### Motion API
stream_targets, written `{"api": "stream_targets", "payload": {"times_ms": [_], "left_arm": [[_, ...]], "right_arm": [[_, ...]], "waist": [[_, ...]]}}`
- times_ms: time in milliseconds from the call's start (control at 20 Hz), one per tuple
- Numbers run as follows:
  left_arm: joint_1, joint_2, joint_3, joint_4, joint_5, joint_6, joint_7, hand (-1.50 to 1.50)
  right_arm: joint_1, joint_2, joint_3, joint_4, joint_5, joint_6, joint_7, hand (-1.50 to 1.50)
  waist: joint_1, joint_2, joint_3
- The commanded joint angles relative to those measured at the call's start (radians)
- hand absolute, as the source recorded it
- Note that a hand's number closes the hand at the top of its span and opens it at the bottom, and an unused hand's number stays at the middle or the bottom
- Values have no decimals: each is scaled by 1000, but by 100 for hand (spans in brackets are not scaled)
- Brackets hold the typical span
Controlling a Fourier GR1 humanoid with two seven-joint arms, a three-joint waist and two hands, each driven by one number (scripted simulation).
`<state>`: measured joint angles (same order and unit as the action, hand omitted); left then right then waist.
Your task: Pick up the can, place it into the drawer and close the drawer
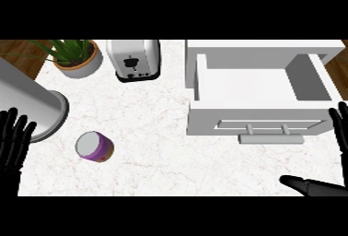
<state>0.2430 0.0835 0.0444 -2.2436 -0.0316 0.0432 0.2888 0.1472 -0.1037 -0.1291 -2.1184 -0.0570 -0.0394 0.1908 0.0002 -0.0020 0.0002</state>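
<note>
1 can (94,146) on the table (163,138), lower left, standing upright with its grey lid up, purple side showing; nothing touches it. 1 drawer (262,99) pulled open at right, 1 handle (272,137) on its front. 2 hands: left hand (14,138) at left edge, fingers straight and apart, holding nothing; right hand (319,186) at lower right, fingers apart, holding nothing. Also 1 toaster (136,60), 1 potted plant (75,55), 1 grey cylinder (31,103) at left. Can well apart from drawer.

Potted plant (72,54), toaster (135,60), grey cylinder (31,105)
</note>
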Motion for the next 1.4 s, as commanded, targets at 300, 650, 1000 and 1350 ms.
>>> {"api": "stream_targets", "payload": {"times_ms": [300,650,1000,1350], "left_arm": [[160,-8,68,-179,61,-65,76,-150],[180,-81,61,-248,107,-31,156,-150],[76,-75,143,-148,255,-11,203,-150],[-70,-66,138,-55,265,54,278,-150]], "right_arm": [[155,-13,-128,-34,-125,128,-81,-150],[203,-42,-209,-92,-224,192,-17,-150],[201,-56,-307,83,-269,292,-175,-150],[283,-30,-356,-18,-323,347,-147,-150]], "waist": [[1,0,0],[-2,-1,0],[-3,1,0],[-9,1,0]]}}
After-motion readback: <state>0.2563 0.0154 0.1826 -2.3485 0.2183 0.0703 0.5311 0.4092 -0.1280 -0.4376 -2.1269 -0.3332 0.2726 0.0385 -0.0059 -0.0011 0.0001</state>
